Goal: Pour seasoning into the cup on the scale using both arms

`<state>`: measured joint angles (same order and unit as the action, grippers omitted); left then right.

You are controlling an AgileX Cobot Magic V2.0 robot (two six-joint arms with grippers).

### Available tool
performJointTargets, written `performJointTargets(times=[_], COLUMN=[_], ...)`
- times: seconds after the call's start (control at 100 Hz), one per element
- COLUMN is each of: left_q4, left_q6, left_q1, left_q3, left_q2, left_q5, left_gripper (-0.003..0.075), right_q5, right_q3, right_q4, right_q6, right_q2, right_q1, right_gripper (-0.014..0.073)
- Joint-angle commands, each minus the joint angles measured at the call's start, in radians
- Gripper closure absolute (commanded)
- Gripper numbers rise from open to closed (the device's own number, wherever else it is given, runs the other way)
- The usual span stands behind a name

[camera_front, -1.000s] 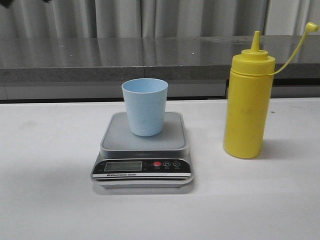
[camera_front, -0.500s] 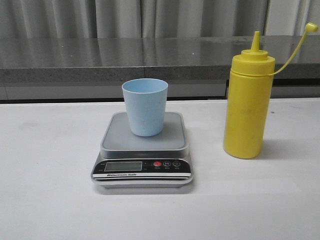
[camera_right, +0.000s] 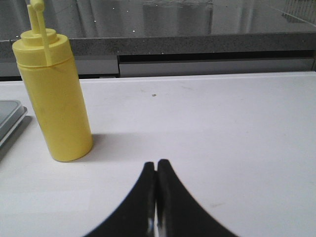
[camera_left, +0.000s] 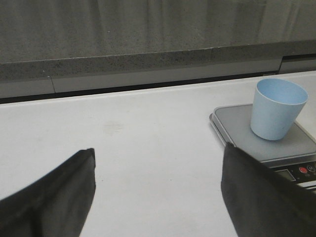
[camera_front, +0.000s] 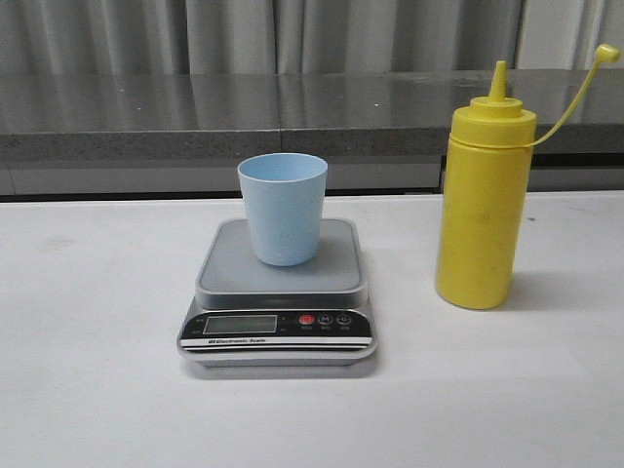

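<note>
The pale blue cup [camera_front: 283,207] stands upright on the silver-grey scale [camera_front: 278,292] in the middle of the white table. The yellow seasoning bottle [camera_front: 483,210] stands upright to the right of the scale, its tethered cap [camera_front: 608,52] hanging off to the right. Neither gripper shows in the front view. In the left wrist view my left gripper [camera_left: 158,163] is open and empty over bare table, with the cup [camera_left: 274,108] and scale [camera_left: 237,121] beyond its one finger. In the right wrist view my right gripper [camera_right: 156,165] is shut and empty, with the bottle [camera_right: 53,98] standing apart from it.
A dark grey stone ledge [camera_front: 195,112] runs along the back edge of the table, with grey curtains behind it. The white tabletop [camera_front: 88,322] stretches left of the scale and in front of it.
A dark shape at the top left corner of the front view earlier is gone. The cup, scale and bottle have not moved.
</note>
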<state>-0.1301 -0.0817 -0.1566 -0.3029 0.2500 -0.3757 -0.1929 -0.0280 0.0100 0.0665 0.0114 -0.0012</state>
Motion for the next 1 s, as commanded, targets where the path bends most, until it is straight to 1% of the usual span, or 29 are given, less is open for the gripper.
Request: performJointTargets(times=[0.0, 0.18, 0.28, 0.34, 0.57, 0.64, 0.66, 0.71, 0.72, 0.73, 0.84, 0.87, 0.96, 0.99], left_q4=[0.000, 0.022, 0.064, 0.085, 0.085, 0.085, 0.085, 0.085, 0.085, 0.085, 0.085, 0.085, 0.085, 0.085], left_q6=[0.004, 0.004, 0.004, 0.004, 0.004, 0.004, 0.004, 0.004, 0.004, 0.004, 0.004, 0.004, 0.004, 0.004], left_q1=[0.004, 0.004, 0.004, 0.004, 0.004, 0.004, 0.004, 0.004, 0.004, 0.004, 0.004, 0.004, 0.004, 0.004], left_q3=[-0.023, -0.023, -0.023, -0.023, -0.023, -0.023, -0.023, -0.023, -0.023, -0.023, -0.023, -0.023, -0.023, -0.023], left_q2=[0.005, 0.007, 0.007, 0.007, 0.007, 0.007, 0.007, 0.007, 0.007, 0.007, 0.007, 0.007, 0.007, 0.007], left_q5=[0.131, 0.212, 0.252, 0.253, 0.249, 0.249, 0.249, 0.249, 0.249, 0.249, 0.249, 0.249, 0.249, 0.249], left_gripper=[0.0206, 0.0206, 0.0206, 0.0206, 0.0216, 0.0272, 0.0307, 0.0367, 0.0399, 0.0399, 0.0577, 0.0605, 0.0726, 0.0740], right_q5=[0.083, 0.083, 0.083, 0.083, 0.083, 0.083, 0.083, 0.083, 0.083, 0.083, 0.083, 0.083, 0.083, 0.083], right_q3=[0.017, 0.017, 0.017, 0.017, 0.017, 0.017, 0.017, 0.017, 0.017, 0.017, 0.017, 0.017, 0.017, 0.017], right_q4=[0.001, 0.001, 0.001, 0.001, 0.001, 0.001, 0.001, 0.001, 0.001, 0.001, 0.001, 0.001, 0.001, 0.001], right_q6=[-0.005, -0.005, -0.005, -0.005, -0.005, -0.005, -0.005, -0.005, -0.005, -0.005, -0.005, -0.005, -0.005, -0.005], right_q2=[0.019, 0.019, 0.019, 0.019, 0.019, 0.019, 0.019, 0.019, 0.019, 0.019, 0.019, 0.019, 0.019, 0.019], right_q1=[-0.008, -0.008, -0.008, -0.008, -0.008, -0.008, -0.008, -0.008, -0.008, -0.008, -0.008, -0.008, -0.008, -0.008], right_gripper=[0.0662, 0.0662, 0.0662, 0.0662, 0.0662, 0.0662, 0.0662, 0.0662, 0.0662, 0.0662, 0.0662, 0.0662, 0.0662, 0.0662])
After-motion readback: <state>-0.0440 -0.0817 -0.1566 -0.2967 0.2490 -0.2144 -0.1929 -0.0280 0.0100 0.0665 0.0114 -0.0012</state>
